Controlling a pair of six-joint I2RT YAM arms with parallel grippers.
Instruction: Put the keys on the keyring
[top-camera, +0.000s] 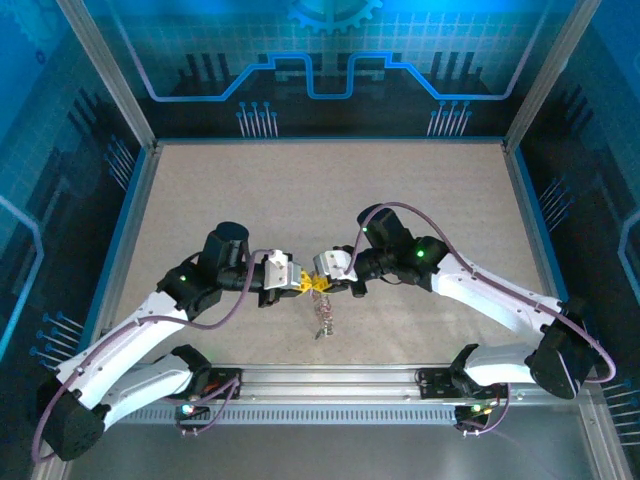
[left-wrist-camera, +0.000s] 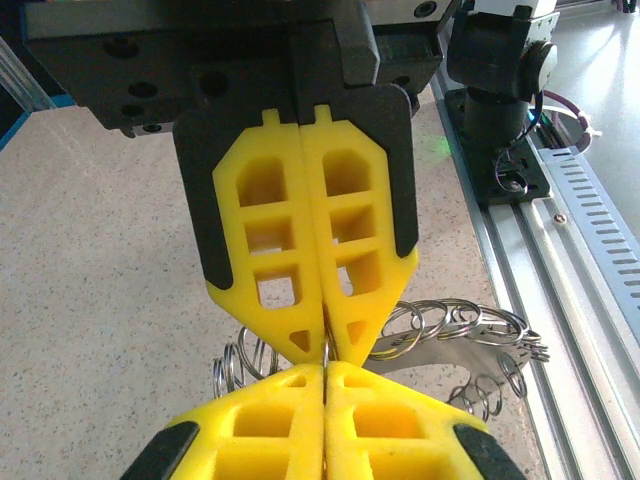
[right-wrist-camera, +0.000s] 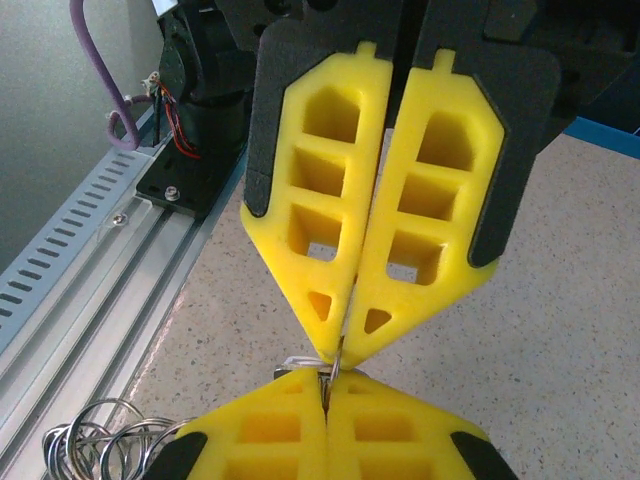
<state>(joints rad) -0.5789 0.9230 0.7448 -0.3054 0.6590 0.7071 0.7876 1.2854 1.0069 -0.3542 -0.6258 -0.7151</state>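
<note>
Meeting tip to tip, left gripper (top-camera: 302, 284) and right gripper (top-camera: 321, 282) both pinch, apparently, the keyring (right-wrist-camera: 336, 360); keys (top-camera: 324, 318) dangle just below

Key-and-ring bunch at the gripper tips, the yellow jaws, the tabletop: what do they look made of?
Key-and-ring bunch: bright metal, likely steel; thin silver loops with sharp glints, one flat grey blade. Jaws of left gripper and right gripper: matte yellow plastic, perhaps printed; even colour, cut-out windows, black backing. Table: matte beige with dark speckles; laminate or composite, can't tell.
</note>
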